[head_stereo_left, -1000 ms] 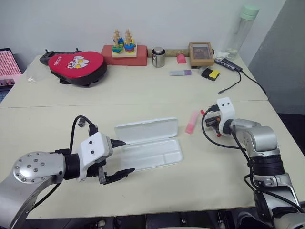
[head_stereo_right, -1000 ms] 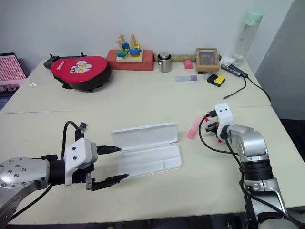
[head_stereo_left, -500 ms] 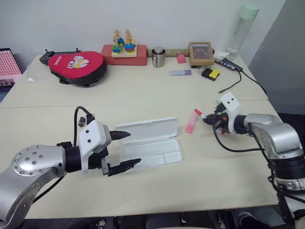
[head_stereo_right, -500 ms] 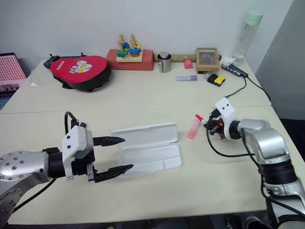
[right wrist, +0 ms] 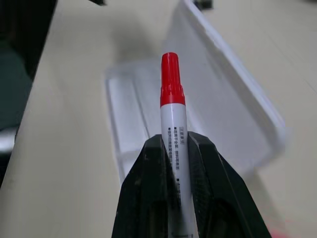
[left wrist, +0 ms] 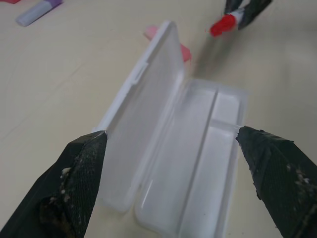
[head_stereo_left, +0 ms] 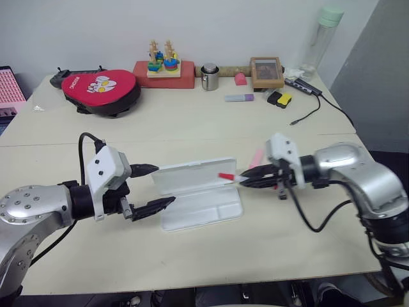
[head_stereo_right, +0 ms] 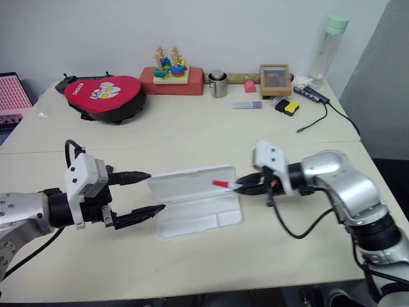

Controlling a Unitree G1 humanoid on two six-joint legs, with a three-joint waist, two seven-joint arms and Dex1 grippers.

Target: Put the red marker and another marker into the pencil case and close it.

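Clearly the right tool [head_stereo_right: 246, 187] is clamped narrowly on the red marker [right wrist: 173, 106], gripping the white barrel so that only the red cap and a short piece of barrel jut out past the fingertips. Just ahead of that cap stands the pencil case [head_stereo_left: 203, 206], open on the worktop [head_stereo_left: 268, 236], its lid [left wrist: 148, 119] propped up on edge and the divided tray [left wrist: 198, 163] lying flat beside it. The cap hovers by the case's right end, in line with the tray rather than over the lid, so a release now would likely drop the pen onto the case's end or bounce it out onto the worktop; and because the cap juts out in front, any lowering at this slant could jab the cap into the case, push it shut or skid the light case away. On the far side of the case from this tool, the left tool [head_stereo_left: 150, 190] hangs fully spread and empty, its two fingers either side of the case's near end without touching it; if it closes or drifts it could nudge the case just as the pen arrives. Beyond the lid, close behind the right tool's fingers, the pink marker [head_stereo_left: 257, 157] lies on the worktop, where a sweeping wrist or cable might roll it off.
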